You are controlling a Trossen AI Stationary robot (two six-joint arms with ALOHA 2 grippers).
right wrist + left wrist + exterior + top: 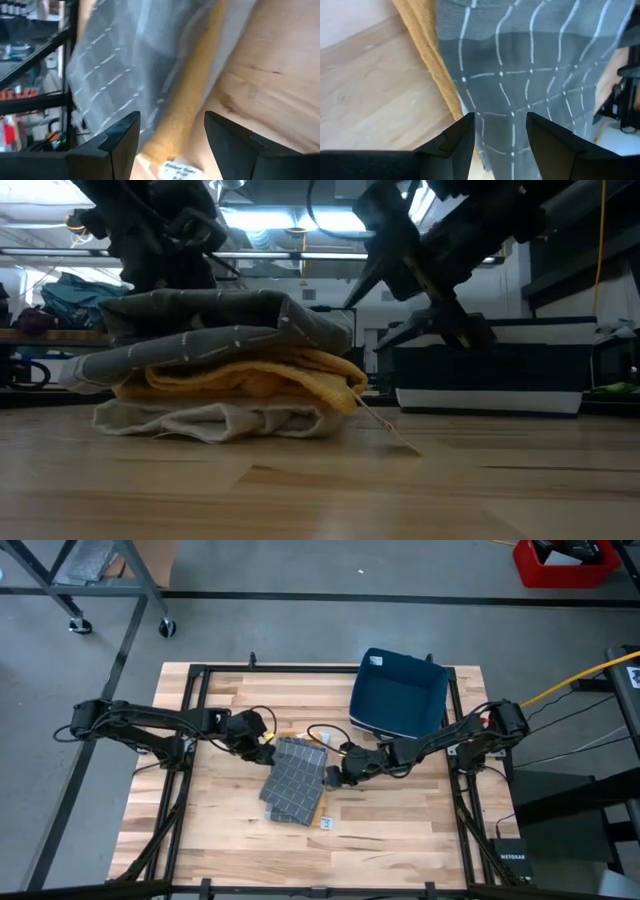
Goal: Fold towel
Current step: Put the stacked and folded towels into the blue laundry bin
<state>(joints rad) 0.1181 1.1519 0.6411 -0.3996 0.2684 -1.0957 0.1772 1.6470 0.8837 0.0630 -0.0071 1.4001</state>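
A grey towel with a white grid (pixel 297 778) lies folded on top of a stack at the table's middle. In the low view it (pixel 220 325) rests on a yellow towel (pixel 250 380), which lies on a whitish cloth (pixel 210 420). My left gripper (pixel 266 748) is open at the stack's far left corner; in its wrist view the fingers (pixel 462 142) stand over the grey towel (pixel 530 75). My right gripper (pixel 336 777) is open at the stack's right edge, with grey towel (pixel 115 75) and yellow towel (pixel 190 100) ahead of its fingers.
A dark blue bin (pixel 400 695) stands at the far right of the table, close behind my right arm. A white label (pixel 326 823) lies on the wood beside the stack's near corner. Bare wood lies to the near side and the left of the stack.
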